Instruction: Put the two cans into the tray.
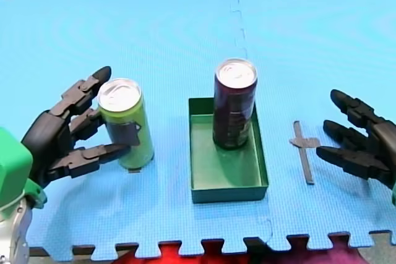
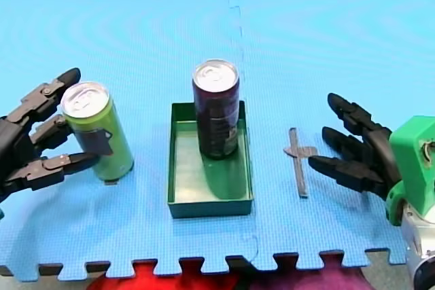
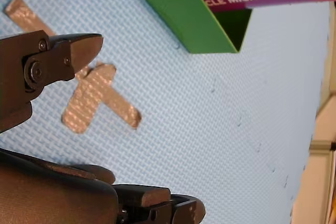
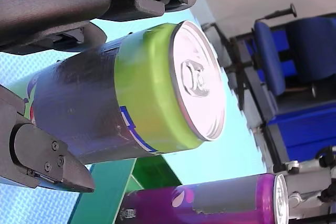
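Head view, L hand (image 1: 62,135): fingers (image 1: 102,153) clamping round green can (image 1: 128,125), pressing front and back.
Can posn: standing upright on mat (image 1: 154,41), just left of tray (image 1: 226,168).
Tray: holding purple can (image 1: 234,106) upright, far end.
R hand (image 1: 365,143): holding nothing, fingers uncurled, right of tape cross (image 1: 304,149).

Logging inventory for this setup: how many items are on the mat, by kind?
Cans: 2 (green can held by left hand, purple can in tray).
Tray: 1.
Tape cross: 1, by the open right hand.
Total: 4.
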`<state>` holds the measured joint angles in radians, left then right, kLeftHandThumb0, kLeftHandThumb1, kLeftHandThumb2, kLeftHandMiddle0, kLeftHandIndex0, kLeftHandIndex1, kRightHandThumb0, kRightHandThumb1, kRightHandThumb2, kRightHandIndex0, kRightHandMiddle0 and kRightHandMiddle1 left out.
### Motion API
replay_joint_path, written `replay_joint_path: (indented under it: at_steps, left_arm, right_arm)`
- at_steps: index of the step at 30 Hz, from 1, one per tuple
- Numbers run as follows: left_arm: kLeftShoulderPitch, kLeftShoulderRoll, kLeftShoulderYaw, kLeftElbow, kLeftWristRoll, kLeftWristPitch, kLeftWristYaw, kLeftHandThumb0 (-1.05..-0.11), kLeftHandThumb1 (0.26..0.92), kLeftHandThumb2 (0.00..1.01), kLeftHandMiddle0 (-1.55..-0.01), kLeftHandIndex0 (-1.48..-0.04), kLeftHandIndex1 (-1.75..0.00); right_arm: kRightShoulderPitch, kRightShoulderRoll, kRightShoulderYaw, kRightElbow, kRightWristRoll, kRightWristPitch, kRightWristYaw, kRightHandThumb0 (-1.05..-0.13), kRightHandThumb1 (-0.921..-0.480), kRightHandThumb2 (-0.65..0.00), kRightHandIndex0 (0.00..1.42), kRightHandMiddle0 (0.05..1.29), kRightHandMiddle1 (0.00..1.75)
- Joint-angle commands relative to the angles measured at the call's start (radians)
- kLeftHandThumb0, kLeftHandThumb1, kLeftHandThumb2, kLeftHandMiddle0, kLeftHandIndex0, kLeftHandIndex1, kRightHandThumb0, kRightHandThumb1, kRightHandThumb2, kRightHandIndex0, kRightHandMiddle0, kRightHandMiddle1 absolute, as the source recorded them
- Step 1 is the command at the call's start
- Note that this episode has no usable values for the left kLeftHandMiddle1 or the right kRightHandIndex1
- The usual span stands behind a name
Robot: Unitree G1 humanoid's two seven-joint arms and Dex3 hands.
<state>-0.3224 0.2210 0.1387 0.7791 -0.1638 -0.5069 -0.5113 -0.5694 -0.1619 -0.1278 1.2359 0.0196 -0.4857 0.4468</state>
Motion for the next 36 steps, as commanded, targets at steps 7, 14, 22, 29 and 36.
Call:
replay_joint_path:
  at_steps: [7, 14, 22, 29, 36]
  left_arm:
    - [-0.020, 0.001, 0.000, 0.028, -0.005, 0.003, -0.015, -1.048, 0.780, 0.01, -0.35, -0.17, 0.00]
    - [-0.022, 0.001, -0.002, 0.025, -0.001, 0.007, -0.015, -1.048, 0.786, 0.01, -0.36, -0.17, -0.01]
    - [-0.033, 0.008, -0.007, 0.040, 0.003, 0.009, -0.026, -1.048, 0.794, 0.01, -0.35, -0.17, 0.00]
    - [-0.066, 0.013, -0.003, 0.107, 0.005, -0.013, -0.038, -1.048, 0.805, 0.01, -0.34, -0.17, 0.00]
    - [-0.076, 0.010, -0.005, 0.107, 0.006, -0.015, -0.044, -1.048, 0.814, 0.01, -0.34, -0.17, 0.00]
  right_arm:
    - [0.006, -0.005, 0.000, -0.004, 0.001, -0.005, -0.008, -1.048, -0.921, -0.076, 0.17, 0.12, 0.00]
    - [0.001, -0.004, 0.000, -0.006, 0.001, -0.002, -0.009, -1.048, -0.921, -0.080, 0.17, 0.12, 0.00]
    - [-0.002, -0.002, 0.000, -0.009, 0.002, -0.004, -0.011, -1.048, -0.921, -0.084, 0.18, 0.13, 0.00]
    - [0.001, 0.000, 0.000, -0.013, 0.003, -0.007, -0.011, -1.048, -0.921, -0.086, 0.18, 0.13, 0.00]
    - [0.005, 0.003, 0.002, -0.018, 0.002, -0.010, -0.012, -1.048, -0.921, -0.088, 0.18, 0.13, 0.00]
